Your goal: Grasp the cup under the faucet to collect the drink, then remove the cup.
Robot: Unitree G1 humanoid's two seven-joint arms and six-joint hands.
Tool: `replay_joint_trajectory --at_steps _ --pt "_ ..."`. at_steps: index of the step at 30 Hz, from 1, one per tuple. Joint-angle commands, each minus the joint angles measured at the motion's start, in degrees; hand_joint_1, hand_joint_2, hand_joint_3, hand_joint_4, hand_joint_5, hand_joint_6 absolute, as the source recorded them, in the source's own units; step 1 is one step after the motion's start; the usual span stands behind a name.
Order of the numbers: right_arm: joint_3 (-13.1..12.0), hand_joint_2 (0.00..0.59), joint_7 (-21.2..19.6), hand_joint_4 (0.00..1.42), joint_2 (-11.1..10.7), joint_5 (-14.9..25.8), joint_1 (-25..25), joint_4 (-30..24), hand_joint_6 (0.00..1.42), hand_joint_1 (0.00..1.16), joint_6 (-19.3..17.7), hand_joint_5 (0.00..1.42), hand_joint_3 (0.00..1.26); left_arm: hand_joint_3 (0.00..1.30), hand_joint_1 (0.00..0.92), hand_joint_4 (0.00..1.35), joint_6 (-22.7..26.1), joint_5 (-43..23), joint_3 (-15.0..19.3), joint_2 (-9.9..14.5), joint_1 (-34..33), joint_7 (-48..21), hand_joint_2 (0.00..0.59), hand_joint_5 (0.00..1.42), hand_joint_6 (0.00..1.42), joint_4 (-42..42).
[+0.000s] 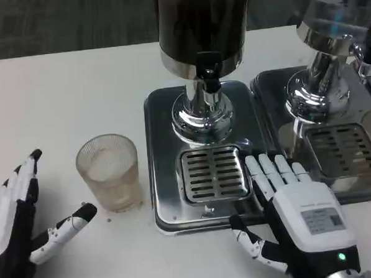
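Dark cylindrical drink dispenser (203, 32) with black faucet (210, 81) beyond the right fingertips, slotted steel drip tray (214, 173) just left of them, right hand (296, 217) – fingers together, flat, holding nothing, left hand (24, 216) – fingers spread, empty, ribbed clear plastic cup (108, 171) upright just beyond its thumb, left of the tray.

Just beyond the left hand (19, 225), white-backed with black palm and fingertips, stands a clear, ribbed, faintly amber cup (108, 171) on the white table (65, 95). Touching the white-and-black right hand (298, 217), which bears a green light, is a mirror-silver tray (166, 177) with a slotted grate (214, 173), under a dark brown dispenser (202, 26) with a black faucet (208, 75).
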Motion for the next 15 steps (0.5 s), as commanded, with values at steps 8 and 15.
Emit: replay_joint_trajectory --at_steps 8,15 --pt "0.6 0.432 -0.2 0.0 1.6 -0.5 2.2 -1.1 0.03 0.34 2.5 0.0 0.03 0.0 0.094 0.0 -2.0 0.3 -4.4 -1.4 -6.8 0.9 0.0 0.0 0.0 7.2" --pt "1.0 0.419 -0.7 0.0 2.1 -0.7 2.8 -1.6 0.06 0.36 2.6 0.0 0.03 0.0 0.178 0.0 -2.9 -0.6 -5.5 -3.8 -10.9 1.0 0.0 0.0 0.0 12.6"
